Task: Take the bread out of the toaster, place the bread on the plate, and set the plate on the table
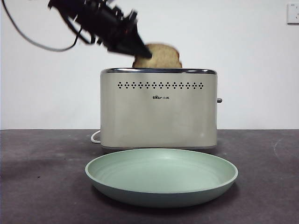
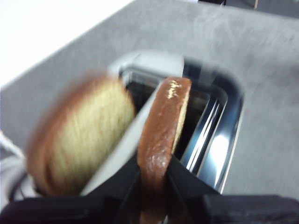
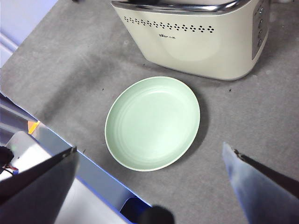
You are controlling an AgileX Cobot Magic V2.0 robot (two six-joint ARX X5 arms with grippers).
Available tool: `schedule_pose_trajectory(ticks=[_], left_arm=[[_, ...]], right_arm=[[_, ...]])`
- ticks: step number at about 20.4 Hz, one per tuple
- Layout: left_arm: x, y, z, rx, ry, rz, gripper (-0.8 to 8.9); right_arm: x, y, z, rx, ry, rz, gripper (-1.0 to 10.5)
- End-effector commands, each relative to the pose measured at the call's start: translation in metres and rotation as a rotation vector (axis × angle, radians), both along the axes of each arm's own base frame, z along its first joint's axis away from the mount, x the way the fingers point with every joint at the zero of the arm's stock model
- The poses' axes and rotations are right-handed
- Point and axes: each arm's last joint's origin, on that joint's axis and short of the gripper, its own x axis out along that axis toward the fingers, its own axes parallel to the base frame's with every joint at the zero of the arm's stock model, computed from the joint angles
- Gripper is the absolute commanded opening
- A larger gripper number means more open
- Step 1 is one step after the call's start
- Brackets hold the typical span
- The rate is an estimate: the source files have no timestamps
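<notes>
Bread: brown-crusted slice, upright, edge-on in the toaster slot, domed top sticking above the chrome rim. Toaster: cream, boxy, row of dark holes, stands on the dark grey tabletop. Plate: pale green, round, shallow, flat on tabletop just in front of toaster, apparently not touching it.

A plain white wall fills the background, with a pale switch plate fixed high on it near its right end. A second slice of brown-crusted bread, blurred, shows its tan crumb face on the side away from the wall. Well away from the wall, a pale metal ledge with a blue sheen is seen, with a small orange patch beside it.
</notes>
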Motion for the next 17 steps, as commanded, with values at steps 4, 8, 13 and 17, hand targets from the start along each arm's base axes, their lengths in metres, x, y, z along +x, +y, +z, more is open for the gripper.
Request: schedule_pose_trajectory(ticks=[4,8,13,17], left_arm=[[-0.004,0.000,0.080,-0.046,-0.084,-0.016,-0.08],[-0.026,0.011,0.125,-0.054,-0.090,-0.014,-0.07],[-0.060,0.035,0.153,-0.107,-0.055,0.032,-0.06],[-0.089,0.054,0.163,-0.076,-0.001,0.049,-0.05]], right_arm=[[0.001,0.000,0.000,-0.001,-0.001,0.001,5.7],[0.003,0.001,0.000,-0.001,0.004,0.001,5.7],[0.007,0.001,-0.002,-0.003,0.017,0.002,5.7],[0.011,0.001,-0.003,-0.004,0.032,0.001,5.7]])
